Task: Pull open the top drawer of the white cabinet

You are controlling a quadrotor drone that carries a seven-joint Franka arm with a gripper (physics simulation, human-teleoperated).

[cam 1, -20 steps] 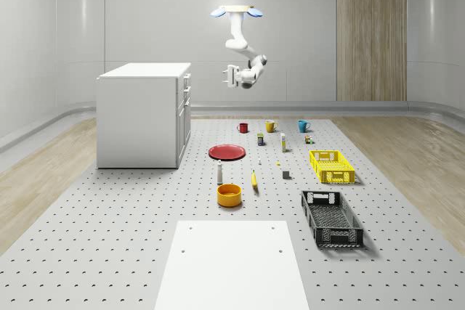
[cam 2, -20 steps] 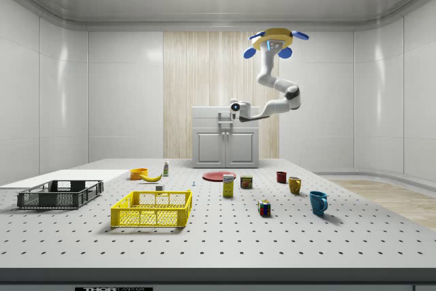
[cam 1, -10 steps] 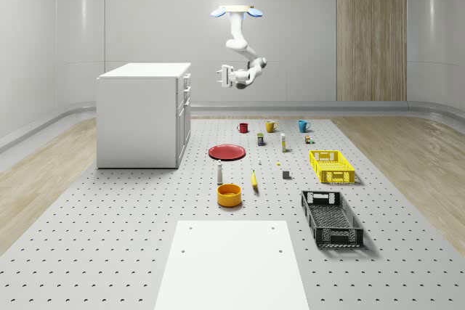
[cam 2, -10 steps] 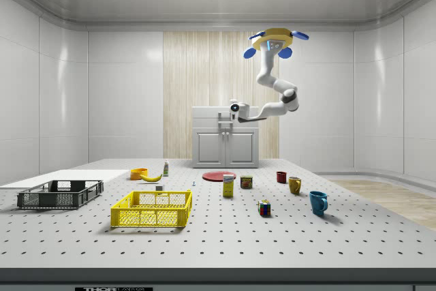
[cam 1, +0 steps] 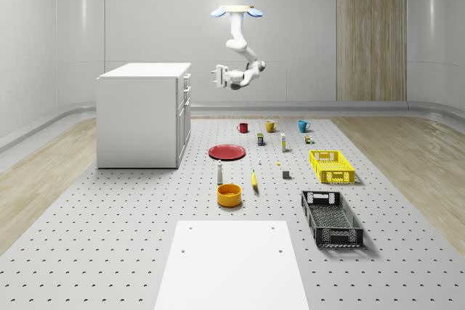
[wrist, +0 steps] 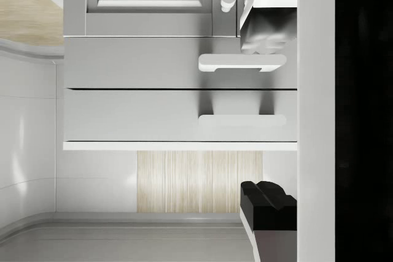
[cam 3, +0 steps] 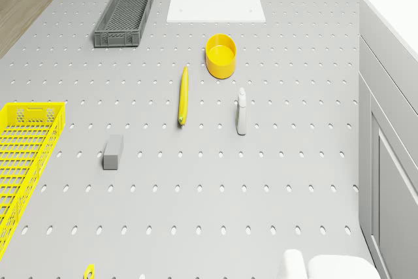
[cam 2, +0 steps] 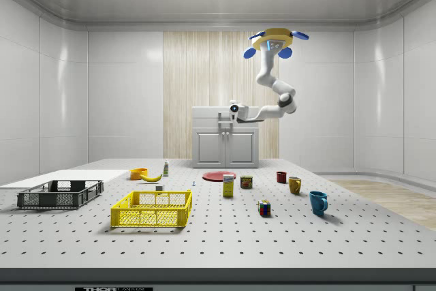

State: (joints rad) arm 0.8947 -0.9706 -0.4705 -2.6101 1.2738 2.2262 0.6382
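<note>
Hovering high in the upper centre of the whole-scene view: quadrotor drone (cam 1: 237,11), above the far end of the grey perforated surface (cam 1: 109,237), right of the white cabinet (cam 1: 144,114). White arm (cam 1: 243,52) bent down and leftward toward the cabinet front. Jaws at about the level of the cabinet top, facing the drawers, near the front but apart from it. Jaws spread wide, gripping nothing.

Top drawer (wrist: 135,115) just under the cabinet's top slab, shut flush, with its bar handle (wrist: 242,119) untouched. Second drawer (wrist: 135,62) next to it, likewise shut.

Right of centre in the whole-scene view: yellow plastic crate (cam 1: 332,166), bare mesh floor showing. Lower right of it: black plastic crate (cam 1: 331,217), also showing bare floor. Near the centre: round yellow bowl (cam 1: 229,194), bare inside in the drone view. Beside the bowl: small white bottle (cam 1: 219,173) upright and banana (cam 1: 254,179) lying flat. Behind them: flat red plate (cam 1: 227,152).
</note>
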